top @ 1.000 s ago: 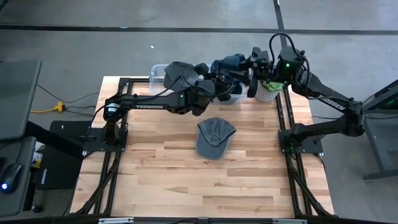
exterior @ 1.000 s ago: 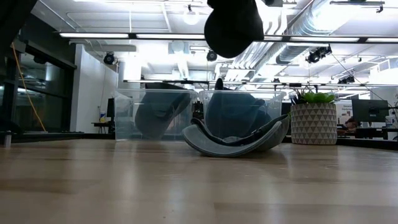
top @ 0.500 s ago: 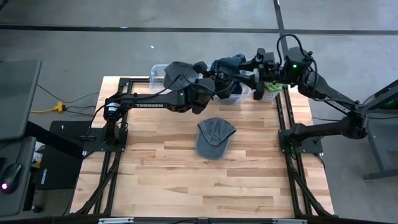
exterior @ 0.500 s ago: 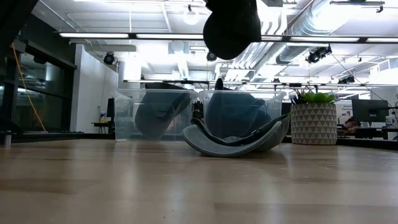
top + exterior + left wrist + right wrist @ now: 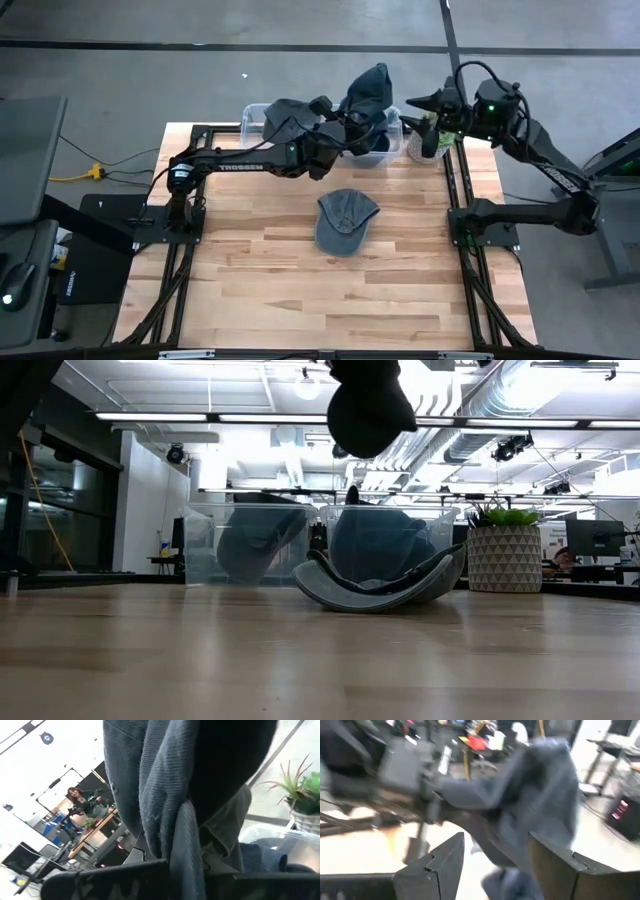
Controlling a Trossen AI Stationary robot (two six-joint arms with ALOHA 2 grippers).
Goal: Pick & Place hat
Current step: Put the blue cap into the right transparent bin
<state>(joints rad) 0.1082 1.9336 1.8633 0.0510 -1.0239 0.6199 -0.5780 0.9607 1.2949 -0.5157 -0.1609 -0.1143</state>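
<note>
A dark blue hat (image 5: 368, 92) is held in the air by my left gripper (image 5: 347, 135), which is shut on it above the right clear bin (image 5: 392, 148). In the low view this hat (image 5: 370, 405) shows at the top edge. My right gripper (image 5: 432, 101) stands open just to the hat's right, apart from it; its wrist view shows the gripper (image 5: 495, 865) with the hat (image 5: 535, 805) beyond the fingers. A grey hat (image 5: 345, 221) lies upside down on its crown at mid-table, brim curled up (image 5: 380, 582). My left gripper holds the dark blue hat by a bunched part of its cloth (image 5: 182, 840), several folds gathered between the two fingers. It comes level from the table's left. The hat is lifted clear of table and bin, and its free part stands up above the fingers.
Two clear bins stand at the far edge, the left bin (image 5: 262, 122) with another dark hat in it. A potted plant (image 5: 428, 148) stands at the far right corner, under my right arm. Bare wood lies in front of the grey hat (image 5: 330, 300).
My right gripper has drawn back from the blue hat toward the table's right, so the hat is now in my left gripper alone. The hat's free part has swung up and stands taller over the right bin. The grey hat has not moved.
</note>
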